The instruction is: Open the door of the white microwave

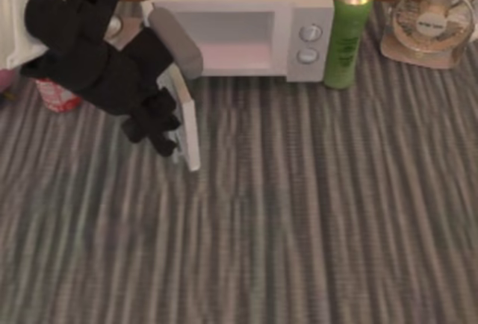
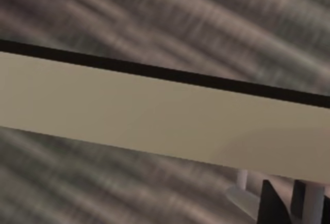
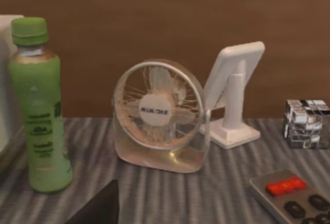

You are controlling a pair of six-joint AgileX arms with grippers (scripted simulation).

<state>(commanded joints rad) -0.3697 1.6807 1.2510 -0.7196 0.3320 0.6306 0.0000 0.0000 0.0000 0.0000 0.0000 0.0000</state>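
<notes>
Microwave: the white microwave (image 1: 239, 22) stands at the far edge of the table (image 1: 299, 227), a little left of the middle in the top view, its two round knobs (image 1: 309, 43) on the right of its front.
Door: the door (image 1: 187, 119) is swung wide open to the left, hinged at the left front corner, and it stands out toward the near side of the table. The pale pinkish cavity (image 1: 235, 44) is open to view.
Left gripper: the left gripper (image 1: 160, 126) is at the outer side of the open door, near its free edge, touching or almost touching it. Whether its fingers are wide or narrow, I cannot tell; the black arm hides them.
Left wrist view: a long pale band (image 2: 165, 115) with a dark edge crosses the picture over the striped table; probably it is the door edge, very near to the camera.
Right gripper: only a dark part of it shows, at the bottom edge of the right wrist view; the right wrist camera looks at the things at the far right.
Other things: a green bottle (image 1: 348, 29) stands just beside the microwave's right side, then a small round fan (image 1: 429, 25). The right wrist view also shows a white stand (image 3: 233, 100), a mirrored cube (image 3: 306, 123) and a grey remote with a red button (image 3: 296, 198).
</notes>
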